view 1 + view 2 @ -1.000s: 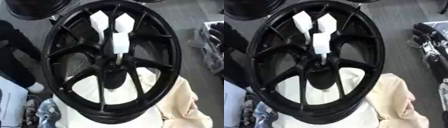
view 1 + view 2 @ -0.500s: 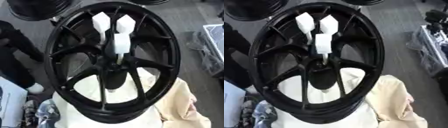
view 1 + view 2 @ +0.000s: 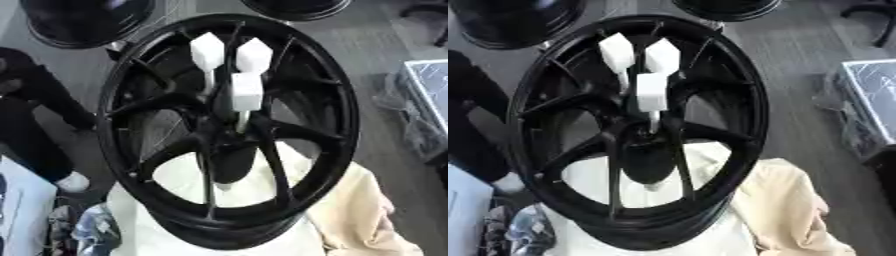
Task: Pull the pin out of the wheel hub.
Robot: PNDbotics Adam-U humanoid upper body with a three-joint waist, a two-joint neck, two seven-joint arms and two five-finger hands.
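Neither of my hands shows in either eye view, so I cannot tell how their fingers stand. Nearest me lies a cream cloth [image 3: 367, 215] on the right, under the black wheel hub [image 3: 229, 131], which fills the middle. Three white pins stick up from its centre: one pin [image 3: 246, 92] nearest, two more, [image 3: 207, 50] and [image 3: 254, 54], just beyond. Farther off stand other black wheels [image 3: 83, 22].
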